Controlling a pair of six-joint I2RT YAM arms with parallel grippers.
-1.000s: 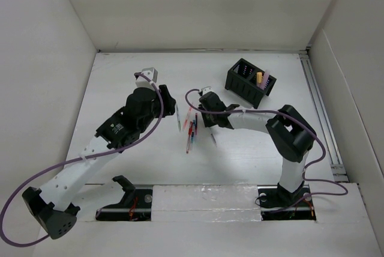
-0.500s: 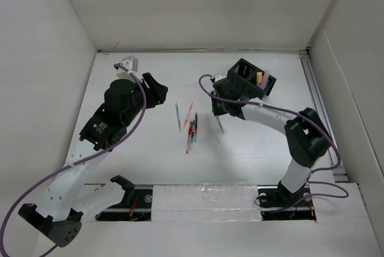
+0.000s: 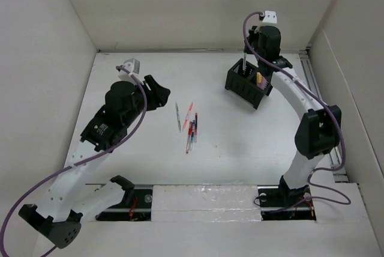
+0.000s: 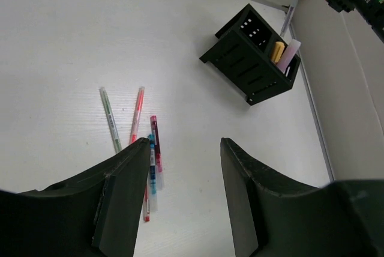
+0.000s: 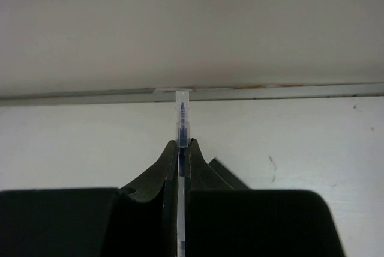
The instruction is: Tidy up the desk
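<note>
The right arm has swung away from the middle of the desk [image 3: 240,143] toward its far right corner. It is now reaching high and nearly straight, with the right gripper [image 3: 263,59] hanging over the black pen holder [image 3: 249,83]. Its fingers are pinching a clear blue-ink pen [image 5: 182,126] that points toward the back wall. One pen looks about to be filed, so the tidying is under way. A cluster of loose pens [image 3: 191,126] is lying mid-table, waiting. The left arm has pulled back toward the left edge, its elbow bent. The left gripper [image 3: 157,93] is hovering with its fingers spread and empty, aimed at those pens. The white desk is lying beneath both arms, with walls around it.
</note>
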